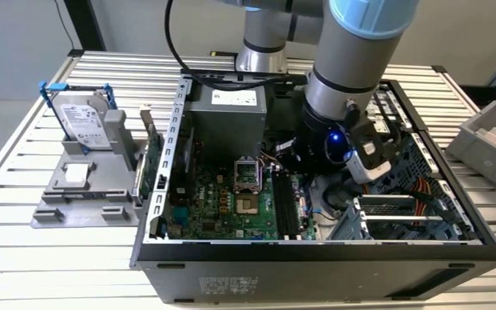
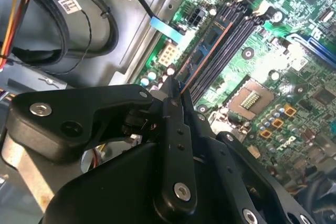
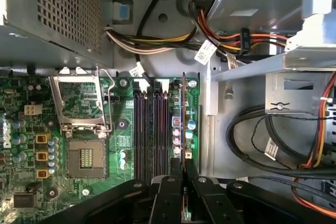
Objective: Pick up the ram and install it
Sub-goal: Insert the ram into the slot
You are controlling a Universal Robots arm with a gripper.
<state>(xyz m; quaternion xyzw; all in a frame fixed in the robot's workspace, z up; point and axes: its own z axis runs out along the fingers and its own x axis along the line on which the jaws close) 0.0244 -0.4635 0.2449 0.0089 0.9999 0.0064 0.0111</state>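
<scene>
The ram (image 3: 182,124) stands on edge above the motherboard, off to the drive-cage side of the outermost memory slot and not yet in line with it. It runs parallel to the four empty slots (image 3: 152,129) beside it. It is not yet seated in a slot.

One end of the ram lies between the fingers (image 3: 168,195) of the gripper (image 3: 182,167). The fingers are closed narrowly, one on each flat face, and grip the module. In the second wrist view, the ram (image 2: 206,51) extends away from the gripper (image 2: 174,98) parallel to the slots.

The CPU socket (image 3: 86,156) lies on the far side of the slots from the ram.

In the exterior view, the arm (image 1: 351,64) reaches down into the open computer case (image 1: 317,258). A hard drive (image 1: 84,119) stands upright in a grey holder (image 1: 75,200) on the slatted table (image 1: 24,258), on the exterior view's left.
</scene>
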